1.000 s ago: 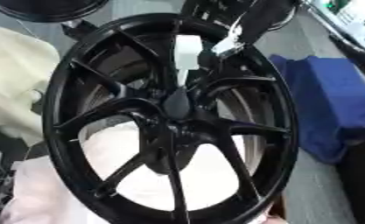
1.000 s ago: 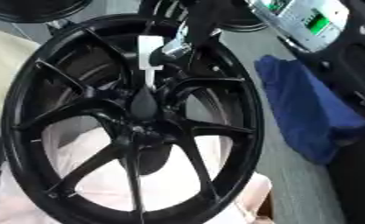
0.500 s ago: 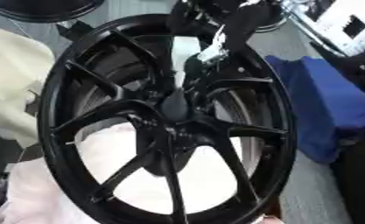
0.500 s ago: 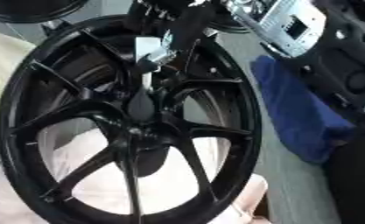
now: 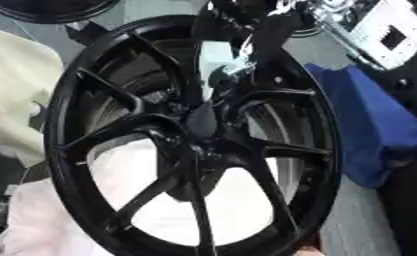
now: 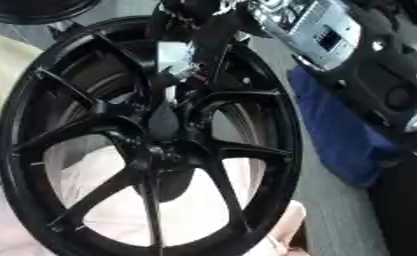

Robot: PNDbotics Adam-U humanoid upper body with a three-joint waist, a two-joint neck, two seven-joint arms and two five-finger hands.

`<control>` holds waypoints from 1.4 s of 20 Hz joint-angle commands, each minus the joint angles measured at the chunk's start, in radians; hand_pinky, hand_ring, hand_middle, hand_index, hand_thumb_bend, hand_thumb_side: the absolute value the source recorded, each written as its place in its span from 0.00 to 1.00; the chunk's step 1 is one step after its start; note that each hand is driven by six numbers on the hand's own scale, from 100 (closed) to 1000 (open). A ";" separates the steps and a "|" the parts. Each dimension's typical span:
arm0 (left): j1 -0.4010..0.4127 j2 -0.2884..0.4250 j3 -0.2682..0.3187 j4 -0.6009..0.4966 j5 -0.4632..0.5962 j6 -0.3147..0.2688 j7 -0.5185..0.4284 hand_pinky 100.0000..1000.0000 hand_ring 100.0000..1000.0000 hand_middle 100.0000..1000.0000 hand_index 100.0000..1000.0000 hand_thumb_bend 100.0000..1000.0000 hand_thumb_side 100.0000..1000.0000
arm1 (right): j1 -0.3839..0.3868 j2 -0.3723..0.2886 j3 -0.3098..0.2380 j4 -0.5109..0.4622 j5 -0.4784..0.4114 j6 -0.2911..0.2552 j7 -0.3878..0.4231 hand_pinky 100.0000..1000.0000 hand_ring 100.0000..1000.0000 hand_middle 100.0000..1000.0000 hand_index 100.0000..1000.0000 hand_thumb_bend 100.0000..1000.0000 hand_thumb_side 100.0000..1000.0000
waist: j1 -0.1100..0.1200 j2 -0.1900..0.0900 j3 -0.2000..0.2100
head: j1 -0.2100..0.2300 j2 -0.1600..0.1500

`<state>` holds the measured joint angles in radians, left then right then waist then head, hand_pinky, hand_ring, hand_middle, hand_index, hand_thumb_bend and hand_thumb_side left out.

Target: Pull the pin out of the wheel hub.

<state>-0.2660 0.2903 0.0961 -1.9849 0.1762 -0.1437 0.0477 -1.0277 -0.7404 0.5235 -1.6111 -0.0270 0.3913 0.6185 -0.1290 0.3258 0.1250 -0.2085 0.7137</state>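
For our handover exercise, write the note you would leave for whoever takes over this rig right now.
Right robot hand: reaching in from the top, over the upper spokes at the pale pin; whether it grips is unclear.
Left robot hand: not in view.
Black wheel lies across the table; the pin sits just above the hub.
Blue cloth lies to the right.
Done: the reach.
Left: pull the pin out.
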 commanded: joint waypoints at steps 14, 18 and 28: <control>-0.013 -0.002 0.003 -0.015 -0.013 0.004 -0.001 0.84 0.57 0.53 0.70 0.15 0.63 | 0.087 -0.092 -0.039 -0.076 0.007 -0.002 -0.019 0.76 0.80 0.71 0.74 0.55 0.11 | 0.002 -0.006 0.006 | -0.002 -0.015; -0.013 -0.003 0.002 -0.015 -0.013 0.005 -0.001 0.85 0.57 0.53 0.70 0.15 0.63 | 0.091 -0.094 -0.040 -0.082 0.003 0.006 -0.021 0.75 0.78 0.68 0.71 0.52 0.12 | 0.002 -0.005 0.006 | -0.002 -0.016; -0.013 -0.006 0.003 -0.015 -0.014 0.006 0.000 0.85 0.57 0.54 0.70 0.15 0.63 | 0.084 -0.091 -0.043 -0.097 -0.049 0.036 -0.050 0.74 0.77 0.68 0.73 0.53 0.16 | 0.001 -0.006 0.008 | -0.001 -0.014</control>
<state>-0.2677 0.2808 0.0962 -1.9849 0.1664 -0.1399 0.0460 -0.9246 -0.7984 0.4987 -1.6896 -0.0648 0.4232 0.5747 -0.1329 0.3369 0.1317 -0.2085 0.7093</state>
